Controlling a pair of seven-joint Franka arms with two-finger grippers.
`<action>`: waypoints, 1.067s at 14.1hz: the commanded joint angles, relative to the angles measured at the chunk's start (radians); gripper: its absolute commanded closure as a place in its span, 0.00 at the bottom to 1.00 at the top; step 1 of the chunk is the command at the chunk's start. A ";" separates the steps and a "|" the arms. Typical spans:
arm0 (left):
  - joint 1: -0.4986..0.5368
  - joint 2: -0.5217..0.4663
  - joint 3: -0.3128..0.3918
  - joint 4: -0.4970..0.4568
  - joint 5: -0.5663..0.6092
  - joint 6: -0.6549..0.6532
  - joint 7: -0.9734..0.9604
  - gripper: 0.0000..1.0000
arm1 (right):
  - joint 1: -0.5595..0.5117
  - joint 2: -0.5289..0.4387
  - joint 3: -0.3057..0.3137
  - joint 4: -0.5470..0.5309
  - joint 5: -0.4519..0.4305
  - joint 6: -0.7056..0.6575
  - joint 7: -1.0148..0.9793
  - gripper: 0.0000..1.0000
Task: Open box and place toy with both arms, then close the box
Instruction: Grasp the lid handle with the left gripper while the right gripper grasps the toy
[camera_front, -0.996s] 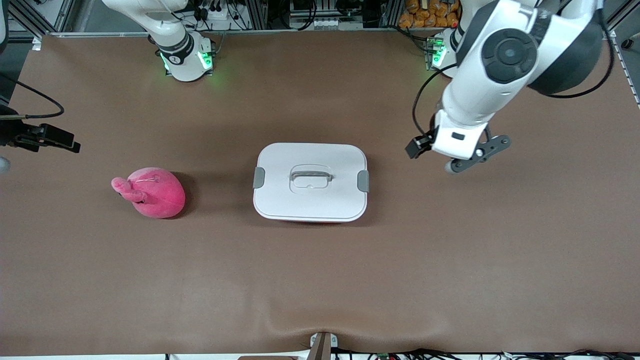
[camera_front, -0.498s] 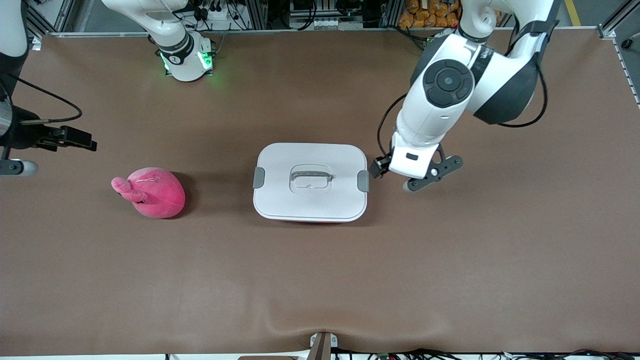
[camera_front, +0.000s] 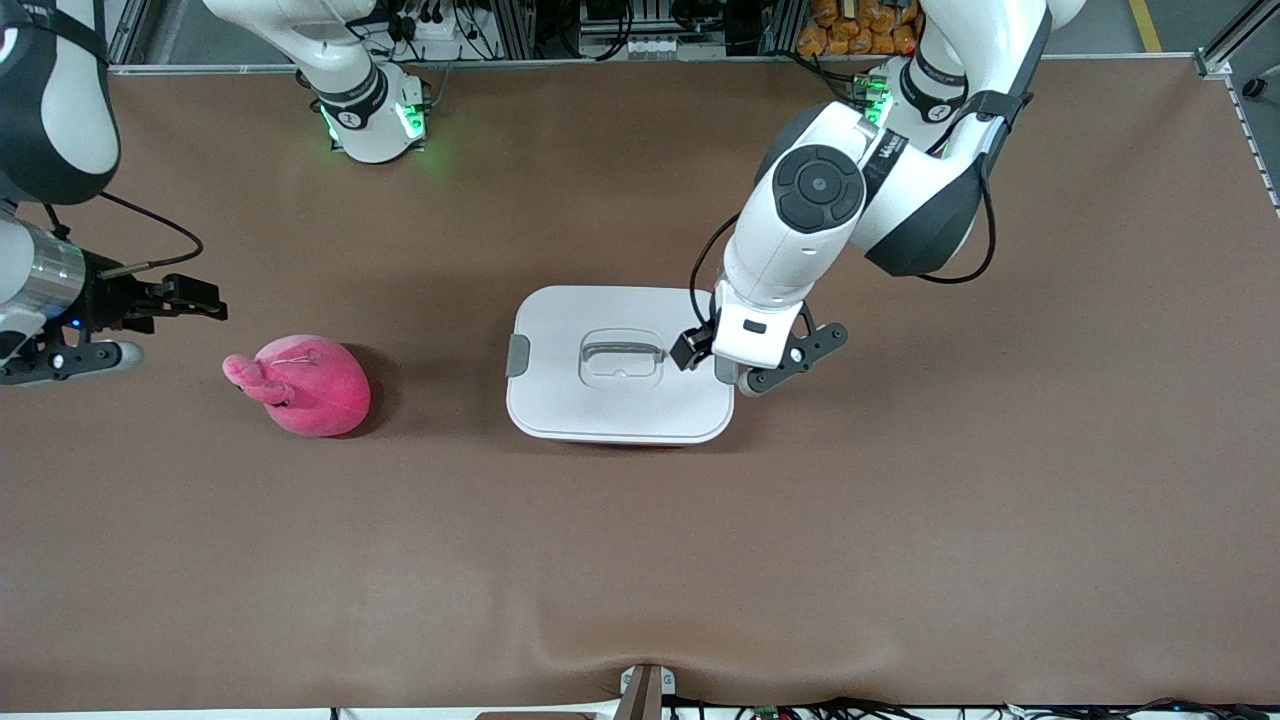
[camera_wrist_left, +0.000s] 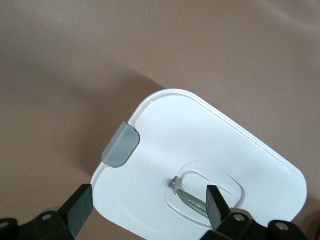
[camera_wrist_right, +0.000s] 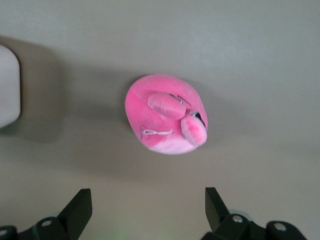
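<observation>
Box (camera_front: 620, 365): mid-table, lid (camera_wrist_left: 200, 165) seated flat, both grey side clips down as far as can be told.
Clip (camera_wrist_left: 120, 145): on the box end toward the left arm; the first thing to free, by the look of it.
Handle (camera_front: 622, 350): recessed in the lid's middle, untouched.
Left gripper (camera_front: 735, 365): over the clip end of the box, spread wide, holding nothing; fingers (camera_wrist_left: 80, 209) not yet on clip or lid.
Advice: centre one finger under the clip's lower lip and pry outward, not downward, so the box does not slide.
Toy (camera_front: 303, 385): on the table toward the right arm's end, well apart from the box.
Right gripper (camera_wrist_right: 145, 212): above the table beside the toy, wide open, empty.
</observation>
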 joint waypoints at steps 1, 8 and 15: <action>-0.002 0.008 0.005 0.026 -0.018 -0.002 -0.040 0.00 | 0.000 0.008 0.001 -0.053 0.009 0.090 -0.172 0.00; -0.004 0.008 0.005 0.026 -0.019 -0.001 -0.103 0.00 | 0.020 0.163 0.001 -0.053 0.006 0.258 -0.709 0.00; -0.047 -0.003 0.005 0.017 0.005 0.038 -0.530 0.00 | 0.043 0.205 0.001 -0.116 -0.050 0.287 -0.794 0.00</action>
